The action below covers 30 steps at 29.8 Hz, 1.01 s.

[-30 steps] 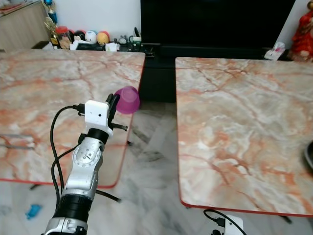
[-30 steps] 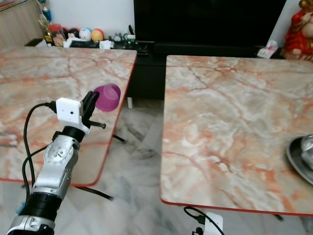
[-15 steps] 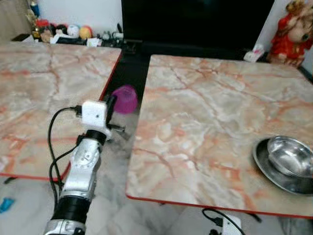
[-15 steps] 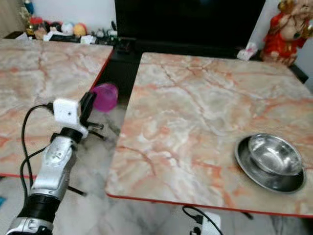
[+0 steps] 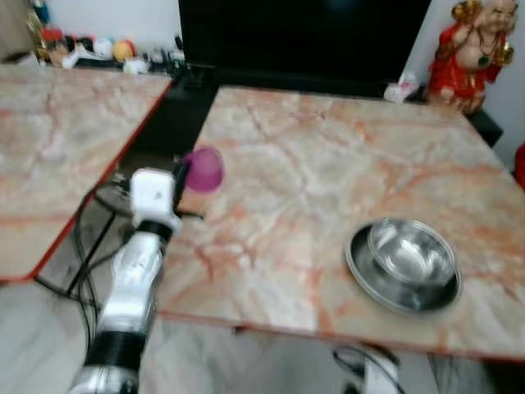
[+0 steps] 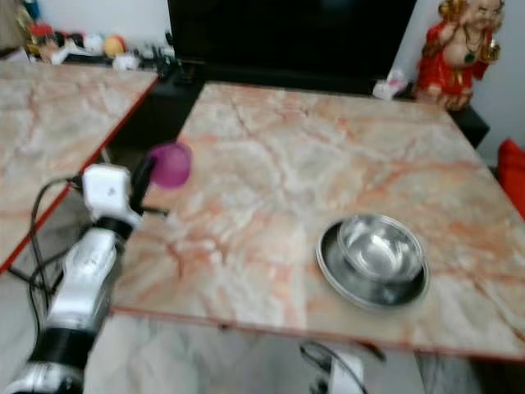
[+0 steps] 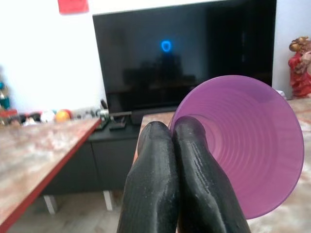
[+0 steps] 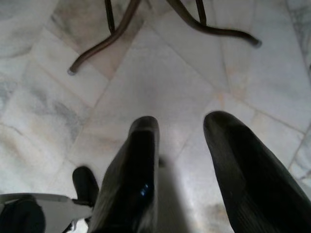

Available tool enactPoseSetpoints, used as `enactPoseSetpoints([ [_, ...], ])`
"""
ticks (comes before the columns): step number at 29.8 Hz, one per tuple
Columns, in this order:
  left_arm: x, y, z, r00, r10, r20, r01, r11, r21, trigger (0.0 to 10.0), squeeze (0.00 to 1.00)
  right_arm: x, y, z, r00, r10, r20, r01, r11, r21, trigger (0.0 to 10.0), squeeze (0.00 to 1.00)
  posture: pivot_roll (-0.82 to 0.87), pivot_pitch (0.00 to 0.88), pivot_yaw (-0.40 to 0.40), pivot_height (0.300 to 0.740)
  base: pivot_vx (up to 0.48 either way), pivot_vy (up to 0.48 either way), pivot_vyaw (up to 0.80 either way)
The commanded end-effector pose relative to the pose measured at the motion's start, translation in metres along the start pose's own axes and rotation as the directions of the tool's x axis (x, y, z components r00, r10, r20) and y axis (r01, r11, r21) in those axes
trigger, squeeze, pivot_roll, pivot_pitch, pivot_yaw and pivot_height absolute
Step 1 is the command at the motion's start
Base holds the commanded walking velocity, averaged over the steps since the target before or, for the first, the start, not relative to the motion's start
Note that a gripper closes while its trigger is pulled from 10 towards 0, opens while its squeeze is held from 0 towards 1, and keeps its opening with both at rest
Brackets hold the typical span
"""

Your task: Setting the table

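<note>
In the left eye view, the left arm (image 5: 135, 279) is reaching forward and up from the lower left corner. Its gripper (image 5: 182, 171) is pinching a purple cup (image 5: 203, 169) by the rim and holding it in the air over the left edge of the table (image 5: 279, 172). The cup is tilted, with its mouth facing back toward the arm. On the table, toward the right front part, a steel bowl (image 5: 410, 251) is sitting inside a steel plate (image 5: 364, 274); the bowl looks empty. A second table (image 5: 57, 139) is standing to the left, with a gap between the two. A red figurine (image 5: 463, 53) is standing behind the far right corner. The picture is a little blurred.

The right eye view is showing the same scene, with the cup well apart from the bowl.

In the left wrist view, the two fingers (image 7: 150, 194) are pressing together on the wall of the cup, one finger outside and one inside the mouth. Behind it a dark TV (image 7: 184, 53) is standing against a white wall.

In the right wrist view, the right gripper (image 8: 181, 127) is hanging with its fingers spread apart, pointing down at a pale tiled floor (image 8: 160, 73). Thin metal legs (image 8: 121, 24) are crossing the floor near it.
</note>
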<state>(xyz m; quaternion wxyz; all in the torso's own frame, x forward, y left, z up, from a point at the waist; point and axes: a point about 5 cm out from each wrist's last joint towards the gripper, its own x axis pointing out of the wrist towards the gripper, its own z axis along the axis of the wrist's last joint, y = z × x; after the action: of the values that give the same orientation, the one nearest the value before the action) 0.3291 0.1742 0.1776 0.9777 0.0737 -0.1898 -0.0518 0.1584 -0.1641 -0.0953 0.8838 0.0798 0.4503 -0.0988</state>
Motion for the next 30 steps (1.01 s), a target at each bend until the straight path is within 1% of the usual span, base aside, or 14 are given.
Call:
enactPoseSetpoints([
  [1,0.0027,-0.0080,0.0024,1.000,-0.027,0.009,0.027,1.000,-0.013,10.0,0.00,-0.0005,-0.0091,-0.0010,1.000,-0.022,-0.002,0.022,1.000,-0.004,10.0,0.00,0.05,0.000,-0.017,0.740,0.000,-0.428,0.00],
  [13,0.0031,-0.0093,0.0006,0.998,-0.057,-0.006,0.057,0.998,-0.029,10.0,0.00,-0.0004,-0.0094,-0.0009,1.000,-0.021,-0.003,0.021,1.000,-0.009,10.0,0.00,0.05,0.000,-0.020,0.740,0.000,-0.403,0.00],
  [17,0.0028,-0.0104,-0.0032,0.997,-0.073,-0.033,0.071,0.996,-0.054,10.0,0.00,-0.0004,-0.0095,-0.0009,1.000,-0.019,-0.004,0.019,1.000,-0.013,10.0,0.00,0.06,0.000,-0.021,0.740,0.000,0.000,0.00],
  [19,0.0029,-0.0107,-0.0044,0.996,-0.077,-0.041,0.073,0.994,-0.087,10.0,0.00,-0.0004,-0.0095,-0.0009,1.000,-0.019,-0.005,0.019,1.000,-0.014,10.0,0.00,0.06,0.000,-0.021,0.740,0.000,0.000,0.00],
  [25,0.0032,-0.0107,-0.0053,0.995,-0.090,-0.051,0.084,0.989,-0.119,10.0,0.00,-0.0005,-0.0092,-0.0011,1.000,-0.021,-0.002,0.020,1.000,-0.009,10.0,0.00,0.05,0.000,-0.020,0.740,0.000,0.000,0.00],
  [28,0.0035,-0.0112,-0.0063,0.994,-0.093,-0.061,0.083,0.986,-0.147,10.0,0.00,-0.0006,-0.0093,-0.0011,1.000,-0.021,-0.001,0.021,1.000,-0.011,10.0,0.00,0.06,0.000,-0.020,0.740,0.000,0.000,0.00],
  [29,0.0042,-0.0109,-0.0072,0.994,-0.087,-0.071,0.073,0.982,-0.177,10.0,0.00,-0.0005,-0.0092,-0.0011,1.000,-0.021,-0.001,0.021,1.000,-0.010,10.0,0.00,0.05,0.000,-0.020,0.740,0.000,0.000,0.00],
  [30,0.0042,-0.0109,-0.0072,0.994,-0.087,-0.071,0.073,0.982,-0.177,10.0,0.00,-0.0005,-0.0092,-0.0011,1.000,-0.021,-0.001,0.021,1.000,-0.010,10.0,0.00,0.05,0.000,-0.020,0.740,0.000,0.000,0.00],
])
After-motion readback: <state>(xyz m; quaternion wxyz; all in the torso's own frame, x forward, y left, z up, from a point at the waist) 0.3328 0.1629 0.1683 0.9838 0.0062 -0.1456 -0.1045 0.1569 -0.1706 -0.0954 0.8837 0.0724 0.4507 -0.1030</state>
